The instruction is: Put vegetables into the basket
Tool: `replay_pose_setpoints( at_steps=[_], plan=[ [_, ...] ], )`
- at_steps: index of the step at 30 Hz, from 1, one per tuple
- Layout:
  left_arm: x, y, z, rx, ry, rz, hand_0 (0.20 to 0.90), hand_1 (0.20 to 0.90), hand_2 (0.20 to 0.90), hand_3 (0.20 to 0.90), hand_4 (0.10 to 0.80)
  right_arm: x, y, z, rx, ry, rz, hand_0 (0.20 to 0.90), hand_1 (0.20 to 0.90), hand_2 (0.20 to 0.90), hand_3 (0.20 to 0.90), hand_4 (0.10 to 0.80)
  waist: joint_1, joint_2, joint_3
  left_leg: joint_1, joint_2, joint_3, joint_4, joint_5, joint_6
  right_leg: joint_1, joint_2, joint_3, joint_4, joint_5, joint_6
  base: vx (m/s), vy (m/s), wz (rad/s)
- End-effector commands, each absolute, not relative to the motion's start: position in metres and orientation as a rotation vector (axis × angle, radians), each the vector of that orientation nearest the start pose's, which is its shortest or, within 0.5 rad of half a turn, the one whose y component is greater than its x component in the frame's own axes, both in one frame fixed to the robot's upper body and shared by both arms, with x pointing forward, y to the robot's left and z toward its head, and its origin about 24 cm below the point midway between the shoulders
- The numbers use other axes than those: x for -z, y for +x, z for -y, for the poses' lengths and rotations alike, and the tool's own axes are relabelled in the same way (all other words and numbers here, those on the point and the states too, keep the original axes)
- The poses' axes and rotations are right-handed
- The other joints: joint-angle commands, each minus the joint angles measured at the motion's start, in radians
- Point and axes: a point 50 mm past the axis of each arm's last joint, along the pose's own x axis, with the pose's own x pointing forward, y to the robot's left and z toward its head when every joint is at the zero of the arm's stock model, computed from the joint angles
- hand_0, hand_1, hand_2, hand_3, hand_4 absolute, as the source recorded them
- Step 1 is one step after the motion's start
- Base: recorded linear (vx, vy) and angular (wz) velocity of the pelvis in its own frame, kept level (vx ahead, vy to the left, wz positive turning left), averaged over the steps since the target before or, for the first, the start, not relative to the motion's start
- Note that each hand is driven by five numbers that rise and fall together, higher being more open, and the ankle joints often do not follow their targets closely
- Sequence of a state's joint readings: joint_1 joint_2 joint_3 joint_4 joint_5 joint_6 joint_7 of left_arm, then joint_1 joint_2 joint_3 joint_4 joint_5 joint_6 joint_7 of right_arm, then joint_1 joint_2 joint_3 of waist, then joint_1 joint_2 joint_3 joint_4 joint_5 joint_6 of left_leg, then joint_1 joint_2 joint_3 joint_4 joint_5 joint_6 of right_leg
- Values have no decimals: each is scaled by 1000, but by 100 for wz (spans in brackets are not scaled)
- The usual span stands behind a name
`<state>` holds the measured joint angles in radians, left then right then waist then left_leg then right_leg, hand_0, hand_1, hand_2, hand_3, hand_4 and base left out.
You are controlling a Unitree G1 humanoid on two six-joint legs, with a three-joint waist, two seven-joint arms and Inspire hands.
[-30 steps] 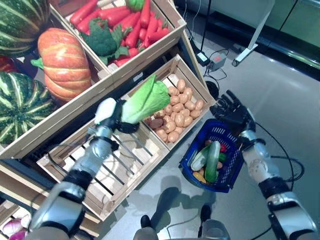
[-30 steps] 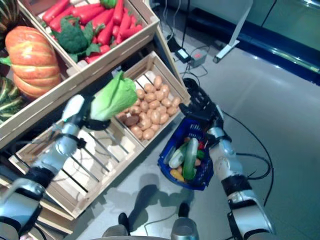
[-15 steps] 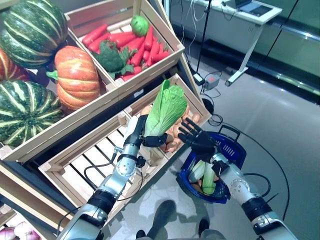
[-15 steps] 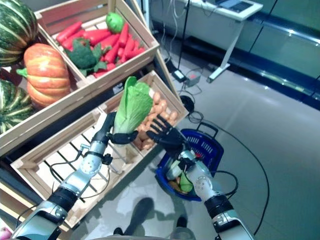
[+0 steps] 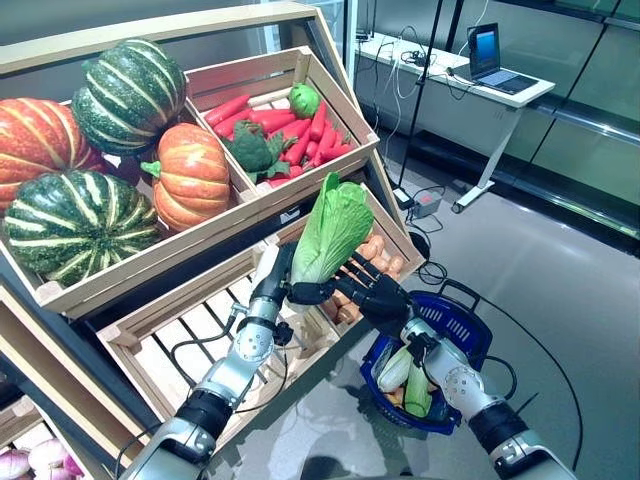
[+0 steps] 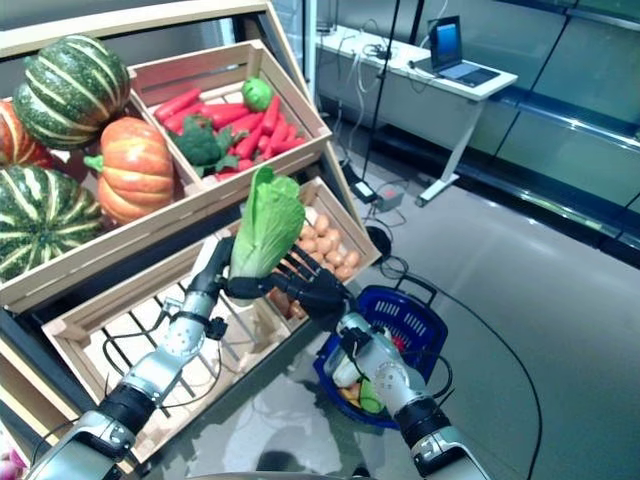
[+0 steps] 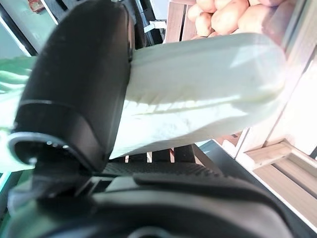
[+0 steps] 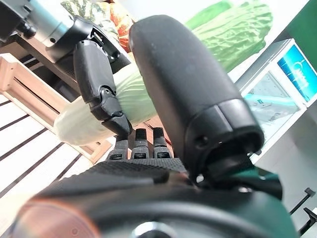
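My left hand (image 5: 283,287) is shut on the pale stem of a green Chinese cabbage (image 5: 330,228) and holds it upright in front of the stand's lower crates. In the left wrist view my thumb (image 7: 74,94) curls over the stem (image 7: 208,94). My right hand (image 5: 378,297) is open, its straight, spread fingers against the cabbage's base, beside my left hand's fingers (image 8: 96,87). The blue basket (image 5: 462,318) stands on the floor below my right hand. It holds a green cucumber (image 5: 418,392), a pale green vegetable (image 5: 394,370) and other small vegetables.
The wooden stand (image 5: 300,190) has sloped crates on my left, with a slatted lower crate (image 5: 190,330) under my left arm. A desk with a laptop (image 5: 490,50) stands at the back right. Grey floor (image 5: 560,270) lies to the right of the basket.
The camera has tilted up. My right hand has moved from the basket's rim up and left to the cabbage's base. My left hand has turned the cabbage more upright.
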<state>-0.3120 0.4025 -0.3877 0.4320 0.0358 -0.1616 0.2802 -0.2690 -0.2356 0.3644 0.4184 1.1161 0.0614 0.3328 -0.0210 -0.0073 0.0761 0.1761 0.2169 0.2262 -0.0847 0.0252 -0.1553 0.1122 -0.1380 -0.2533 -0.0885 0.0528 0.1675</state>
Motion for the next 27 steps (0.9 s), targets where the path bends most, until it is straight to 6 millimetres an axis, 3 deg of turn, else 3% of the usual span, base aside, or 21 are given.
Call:
replay_pose_setpoints(
  at_steps=[1, 16, 27],
  plan=[
    [-77, 317, -144, 142, 572, 280, 300, 300, 300, 300, 400, -84, 303, 83, -684, 964, 62, 900, 900, 900, 900, 800, 7, 5, -72, -81, 5, -26, -3, 3, 9, 9, -49, 19, 15, -27, 21, 0, 0, 0],
    [-55, 307, -138, 249, 669, 261, 300, 300, 300, 300, 400, -146, 315, 81, -767, 942, 277, 900, 900, 900, 900, 800, 22, -2, -73, -72, 7, -29, -3, -3, 6, 20, -57, 15, 14, -29, 25, 0, 0, 0],
    [-53, 305, -138, 288, 698, 275, 300, 300, 300, 300, 400, -170, 317, 84, -832, 985, 349, 900, 900, 900, 900, 800, 25, -8, -76, -74, 12, -29, -3, -5, 4, 19, -59, 17, 13, -28, 27, 0, 0, 0]
  ],
)
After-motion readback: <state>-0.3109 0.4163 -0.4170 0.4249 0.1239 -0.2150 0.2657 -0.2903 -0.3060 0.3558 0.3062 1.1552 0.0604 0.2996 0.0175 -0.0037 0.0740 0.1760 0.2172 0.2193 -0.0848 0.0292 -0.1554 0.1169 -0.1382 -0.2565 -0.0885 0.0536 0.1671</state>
